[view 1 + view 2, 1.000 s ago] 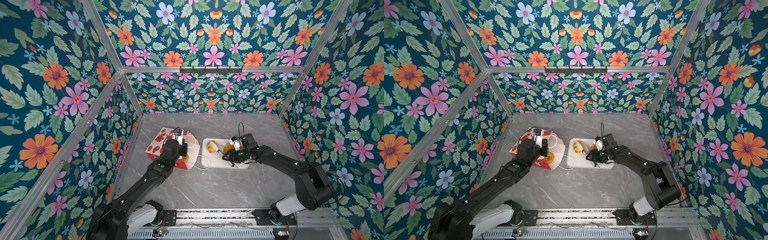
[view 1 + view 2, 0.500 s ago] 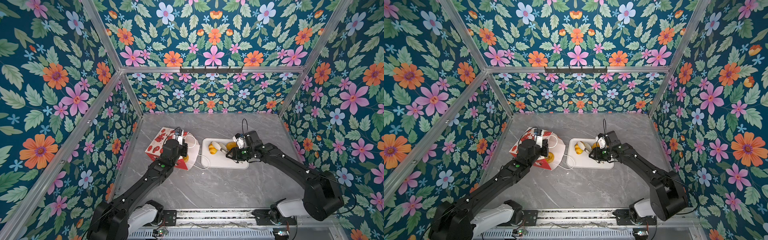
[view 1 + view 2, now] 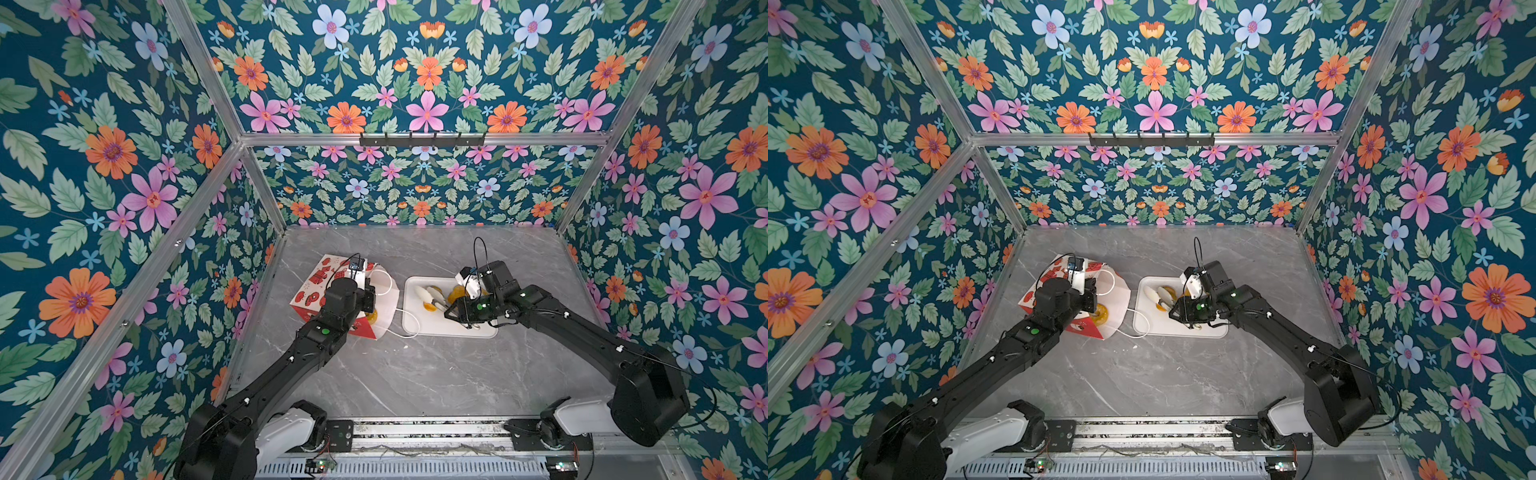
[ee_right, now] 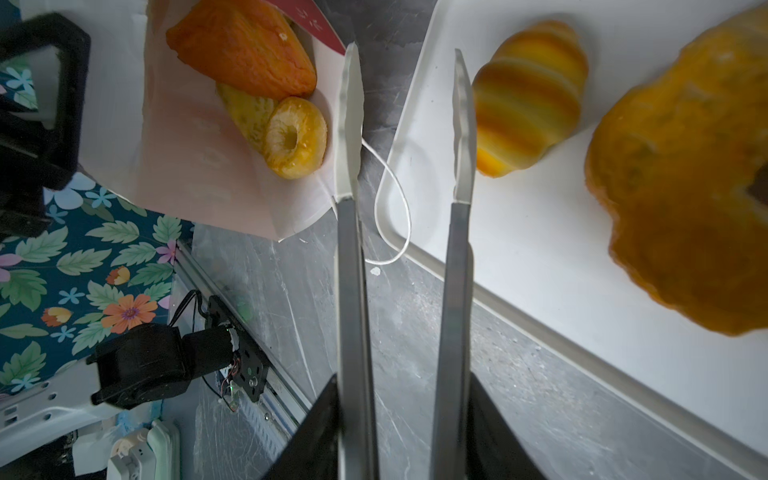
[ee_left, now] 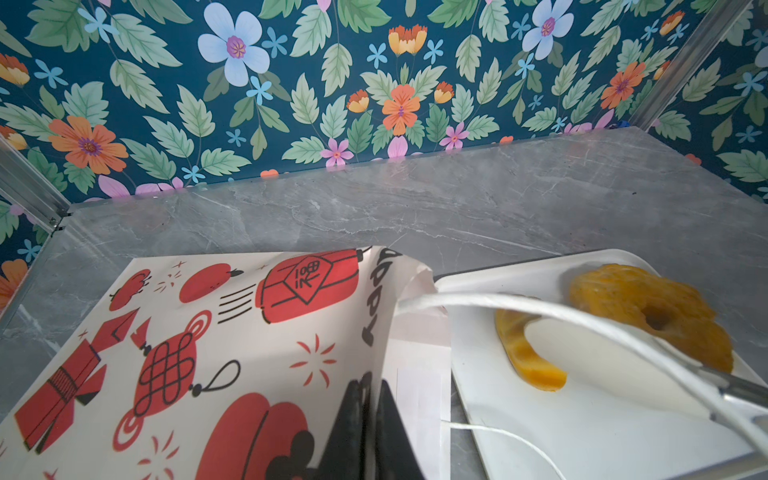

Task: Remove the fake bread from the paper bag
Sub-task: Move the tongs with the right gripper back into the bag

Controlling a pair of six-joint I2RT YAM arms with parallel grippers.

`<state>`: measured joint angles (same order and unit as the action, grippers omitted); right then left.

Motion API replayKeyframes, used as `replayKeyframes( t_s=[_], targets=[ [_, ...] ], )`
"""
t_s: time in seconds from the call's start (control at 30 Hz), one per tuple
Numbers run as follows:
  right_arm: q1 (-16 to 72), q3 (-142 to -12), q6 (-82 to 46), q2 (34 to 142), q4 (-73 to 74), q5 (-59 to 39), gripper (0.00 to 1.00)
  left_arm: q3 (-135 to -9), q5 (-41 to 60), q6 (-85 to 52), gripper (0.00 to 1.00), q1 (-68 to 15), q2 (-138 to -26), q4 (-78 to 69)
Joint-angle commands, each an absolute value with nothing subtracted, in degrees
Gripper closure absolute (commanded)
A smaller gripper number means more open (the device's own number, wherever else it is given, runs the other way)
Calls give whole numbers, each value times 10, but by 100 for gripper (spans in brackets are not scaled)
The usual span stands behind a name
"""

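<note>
- Lying on its side on the surface [image 3: 415,374], the bag [image 3: 320,282] has its mouth turned toward the tray [image 3: 440,328] just beside it. Judged reason: a short carry from mouth to tray.
- Your left jaws are shut tight on the bag's raised wall at the mouth, as the left wrist view shows. Judged purpose: to hold the paper up so the mouth gapes, and to pin the bag against any tug.
- Your right jaws are clamped on tongs [image 4: 351,291], not on bread. The tong tips stand apart and empty, over the bag-side end of the tray, by the croissant.
- Bread out: a croissant [image 4: 530,99] and a ring cake [image 4: 681,174] lie on the tray.
- Bread in the bag: a bun [image 4: 245,45], a small ring [image 4: 296,137] and a yellow-green piece [image 4: 247,110] between them, bunched together near the mouth.
- Task judged part done. Of the bread still in the bag, the small ring lies nearest the tips and looks like the likely next pick.
- Risk: the cord [image 4: 395,208] loops on the surface between bag and tray, near the tongs, and could snag. Glossy bread may also slip from the smooth tips.
</note>
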<state>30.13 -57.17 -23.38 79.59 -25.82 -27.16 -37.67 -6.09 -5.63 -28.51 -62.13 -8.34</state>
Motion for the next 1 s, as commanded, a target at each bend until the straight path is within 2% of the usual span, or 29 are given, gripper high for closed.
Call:
replayKeyframes(
  t_s=[0.0,0.3,0.63,0.8,0.97],
  targets=[
    [303,-558,-235,788,-247,-276,57,-379,-53,-62,90,-285,-621,-105],
    [303,-534,-237,809,-225,-289,58,-375,-45,-65,90,-285,-623,-113],
    [301,-542,-225,820,-231,-217,58,-366,-33,-69,90,-285,-611,-107],
    [304,-535,-228,798,-197,-262,58,-369,-29,-67,90,-285,-612,-106],
    [348,-544,-223,764,-197,-269,57,-381,-22,-58,89,-285,-620,-85]
  ],
)
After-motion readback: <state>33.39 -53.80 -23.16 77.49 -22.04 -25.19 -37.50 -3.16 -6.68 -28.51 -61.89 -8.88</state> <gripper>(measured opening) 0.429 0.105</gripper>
